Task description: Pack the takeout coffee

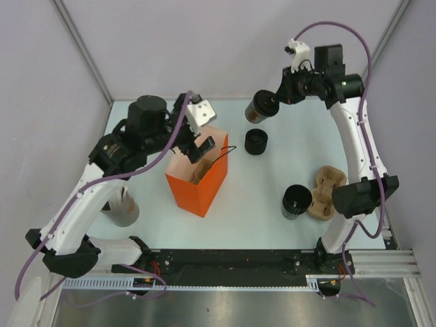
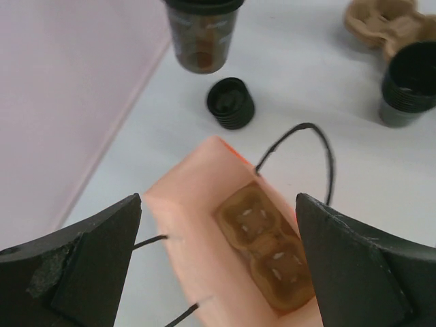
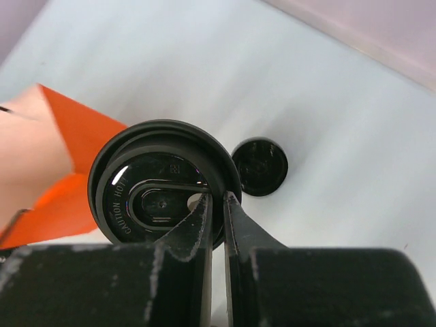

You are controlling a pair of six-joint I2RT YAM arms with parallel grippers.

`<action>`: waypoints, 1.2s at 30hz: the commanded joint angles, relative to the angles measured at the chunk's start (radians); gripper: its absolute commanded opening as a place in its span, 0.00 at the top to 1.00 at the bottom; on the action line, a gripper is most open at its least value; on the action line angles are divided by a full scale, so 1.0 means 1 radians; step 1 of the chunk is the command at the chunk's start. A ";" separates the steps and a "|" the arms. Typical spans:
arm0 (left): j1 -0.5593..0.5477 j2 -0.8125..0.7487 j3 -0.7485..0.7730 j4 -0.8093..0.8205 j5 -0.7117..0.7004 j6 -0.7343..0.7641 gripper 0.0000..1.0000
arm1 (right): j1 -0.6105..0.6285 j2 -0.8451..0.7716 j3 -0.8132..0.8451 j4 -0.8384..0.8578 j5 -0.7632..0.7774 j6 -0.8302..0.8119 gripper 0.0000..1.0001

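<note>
Hovering over the open orange bag (image 2: 187, 218), the left hand (image 2: 218, 204) has its fingers spread wide with nothing between them. Below them, a brown cardboard carrier (image 2: 267, 246) lies inside the bag. Beyond that hand's fingertips a small black cup stands on the bench (image 2: 306, 68). The right hand (image 3: 218, 199) has its fingers pinched together on the lid rim of the takeout coffee. The small black cup sits just past this hand, apart from its fingers.
</note>
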 commanded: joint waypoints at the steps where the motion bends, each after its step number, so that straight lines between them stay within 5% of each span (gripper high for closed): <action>1: 0.092 -0.080 0.007 0.097 -0.121 -0.001 0.00 | -0.004 0.110 0.328 -0.213 -0.150 -0.008 1.00; 8: 0.277 -0.132 -0.101 0.184 -0.170 -0.049 0.00 | 0.061 0.127 0.326 -0.043 -0.430 0.094 1.00; 13: 0.353 -0.149 -0.195 0.232 -0.147 -0.055 0.00 | 0.182 0.190 0.378 -0.017 -0.452 0.114 1.00; 25: 0.415 -0.135 -0.276 0.281 -0.057 -0.077 0.03 | 0.410 0.285 0.380 -0.144 -0.201 -0.021 1.00; 36: 0.419 -0.112 -0.349 0.339 -0.028 -0.106 0.28 | 0.505 0.388 0.401 -0.207 -0.046 -0.092 1.00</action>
